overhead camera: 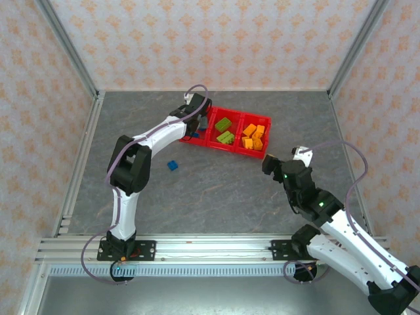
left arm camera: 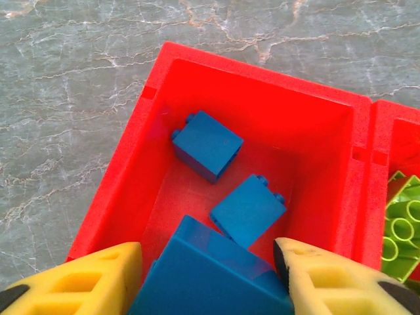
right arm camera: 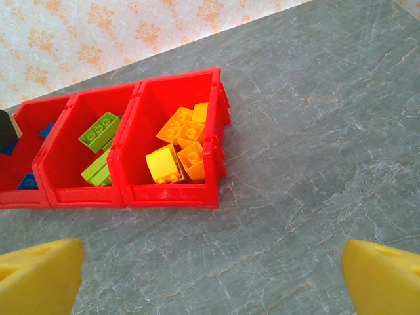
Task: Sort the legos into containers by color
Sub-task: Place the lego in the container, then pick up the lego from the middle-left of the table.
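The red containers (overhead camera: 226,109) form one tray of three bins at the back of the table. My left gripper (overhead camera: 200,125) hangs over the left bin, its yellow fingers (left arm camera: 98,275) letting go of a tilted blue lego (left arm camera: 210,269). Three more blue legos (left arm camera: 207,144) (left arm camera: 248,210) lie on that bin's floor. Lime green legos (overhead camera: 224,130) fill the middle bin and orange-yellow ones (overhead camera: 254,136) the right bin. One blue lego (overhead camera: 172,165) lies loose on the table in front of the tray. My right gripper (right arm camera: 210,275) stands open and empty near the tray's right front corner.
The grey marbled table runs between metal frame rails (overhead camera: 79,157) on the left and right. Patterned walls close off the back. Bare table lies in front of the tray (right arm camera: 170,195) and to its right.
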`<state>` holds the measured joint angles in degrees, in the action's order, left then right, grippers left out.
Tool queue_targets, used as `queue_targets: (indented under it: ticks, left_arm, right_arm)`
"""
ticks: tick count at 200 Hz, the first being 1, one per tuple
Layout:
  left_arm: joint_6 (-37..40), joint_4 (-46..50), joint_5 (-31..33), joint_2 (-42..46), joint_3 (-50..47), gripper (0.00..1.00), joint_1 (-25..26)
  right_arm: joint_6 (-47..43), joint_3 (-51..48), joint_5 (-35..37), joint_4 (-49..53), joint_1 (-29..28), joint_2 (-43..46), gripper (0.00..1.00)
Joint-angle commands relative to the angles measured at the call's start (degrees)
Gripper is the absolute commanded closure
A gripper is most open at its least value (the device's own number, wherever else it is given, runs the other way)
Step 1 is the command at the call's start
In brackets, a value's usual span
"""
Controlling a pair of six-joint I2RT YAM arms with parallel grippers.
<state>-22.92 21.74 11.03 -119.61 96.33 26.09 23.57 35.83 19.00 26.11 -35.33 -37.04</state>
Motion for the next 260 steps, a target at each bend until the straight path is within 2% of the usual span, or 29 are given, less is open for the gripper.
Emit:
queue_targets:
  ticks: [1, 32, 43, 69, 112, 173, 226, 260]
  left_arm:
    - [2.22, 1.3, 1.15, -1.11, 2.27, 0.43, -0.8]
    - [3.14, 1.59, -0.54, -1.29, 3.44, 0.15, -1.23]
    - [2.87, 1.79, 0.61, -0.75, 3.42, 0.01, -1.26]
    - [2.82, 1.77, 3.19, 1.61, 2.02, 0.01, -1.23]
    - [2.8, -0.69, 1.79, 9.42, -5.37, 0.0, -1.21]
    - [1.25, -8.55, -2.05, 25.02, -25.22, 0.01, -1.21]
    - [-1.17, -10.72, -5.91, 33.14, -42.87, 0.01, -1.21]
    - [-3.85, -13.11, -6.23, 36.68, -53.67, 0.01, -1.21]
  right_arm:
    - [-0.28, 0.55, 0.36, 0.21, -0.36, 0.13, 0.0]
    - [-0.28, 0.66, 0.46, 0.26, -0.35, 0.12, 0.0]
    - [-0.27, 0.57, 0.43, 0.26, -0.4, 0.12, 0.0]
    - [-0.43, 0.38, 0.08, -0.18, -0.35, -0.18, 0.0]
    - [-0.48, 0.6, -0.28, -0.05, -0.4, -1.72, 0.0]
    - [-0.93, 0.34, -1.53, -0.62, -0.36, -2.2, 0.0]
    - [-0.98, 0.44, -1.91, -0.71, -0.4, -3.22, 0.0]
    - [-0.98, 0.38, -2.03, -0.71, -0.35, -3.31, 0.0]
